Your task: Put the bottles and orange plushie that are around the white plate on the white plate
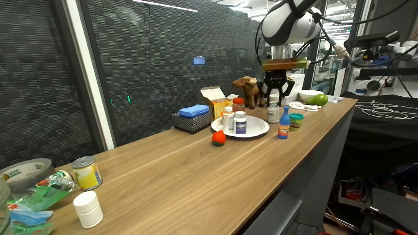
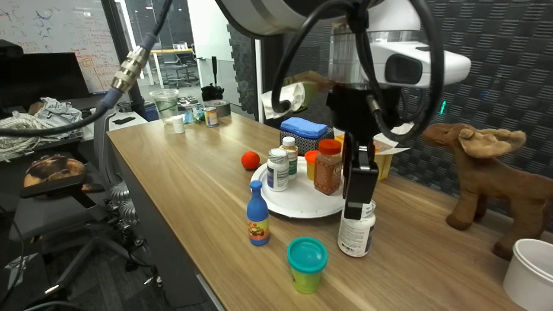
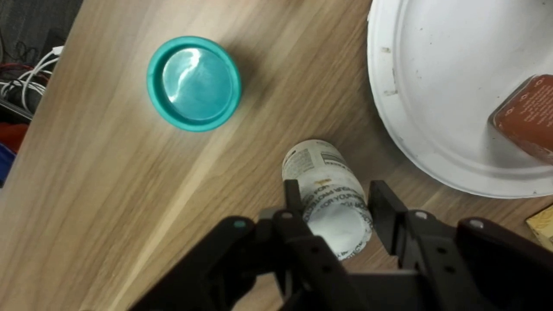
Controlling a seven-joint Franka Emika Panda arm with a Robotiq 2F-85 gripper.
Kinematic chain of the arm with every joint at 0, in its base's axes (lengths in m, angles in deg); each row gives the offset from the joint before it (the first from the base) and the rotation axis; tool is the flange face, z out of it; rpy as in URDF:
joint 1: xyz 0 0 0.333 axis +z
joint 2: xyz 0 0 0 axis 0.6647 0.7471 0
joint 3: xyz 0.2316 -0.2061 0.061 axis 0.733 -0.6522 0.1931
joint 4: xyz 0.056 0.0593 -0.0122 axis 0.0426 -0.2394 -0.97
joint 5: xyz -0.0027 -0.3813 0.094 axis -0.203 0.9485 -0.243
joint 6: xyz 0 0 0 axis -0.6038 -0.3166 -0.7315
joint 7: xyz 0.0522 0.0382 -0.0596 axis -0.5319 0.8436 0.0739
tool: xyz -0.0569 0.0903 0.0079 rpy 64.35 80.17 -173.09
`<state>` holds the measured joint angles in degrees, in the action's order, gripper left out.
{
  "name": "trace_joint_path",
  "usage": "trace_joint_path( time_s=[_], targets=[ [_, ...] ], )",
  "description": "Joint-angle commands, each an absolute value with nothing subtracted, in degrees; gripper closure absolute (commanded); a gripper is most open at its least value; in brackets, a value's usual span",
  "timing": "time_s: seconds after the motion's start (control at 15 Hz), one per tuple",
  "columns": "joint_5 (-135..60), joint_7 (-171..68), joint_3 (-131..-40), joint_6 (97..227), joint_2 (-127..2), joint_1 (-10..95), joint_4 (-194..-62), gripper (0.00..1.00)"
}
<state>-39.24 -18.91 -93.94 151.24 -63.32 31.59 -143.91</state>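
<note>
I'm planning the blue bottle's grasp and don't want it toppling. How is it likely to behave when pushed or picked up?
The blue bottle would probably tip if pushed near its top, as it stands tall and slim. Its smooth-looking sides may be somewhat slippery. The narrow neck likely gives less to hold than the wider body.

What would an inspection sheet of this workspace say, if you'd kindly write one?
Surface: wooden table bearing the white plate.
Job's things: two white bottles and a red-capped bottle on the plate; orange plushie, blue bottle and another white bottle off it.
Clutter: teal-lidded tub, moose plushie, patterned box.
Gripper: jaws either side of that last bottle's top, gripping it.
Cables: black cables loop beside the arm; white cord on the table.
Surroundings: dark textured wall, whiteboard, office chair.
</note>
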Motion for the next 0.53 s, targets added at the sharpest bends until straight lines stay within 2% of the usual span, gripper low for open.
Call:
trace_joint_path(
  time_s=[0.0, 0.47],
  targets=[
    [-38.5, -19.0, -94.6, 151.5, -65.1, 32.4, -144.1, 0.81],
    [-28.2, -13.6, -92.4, 152.7, -76.0, 37.2, -148.9, 0.81]
  ],
)
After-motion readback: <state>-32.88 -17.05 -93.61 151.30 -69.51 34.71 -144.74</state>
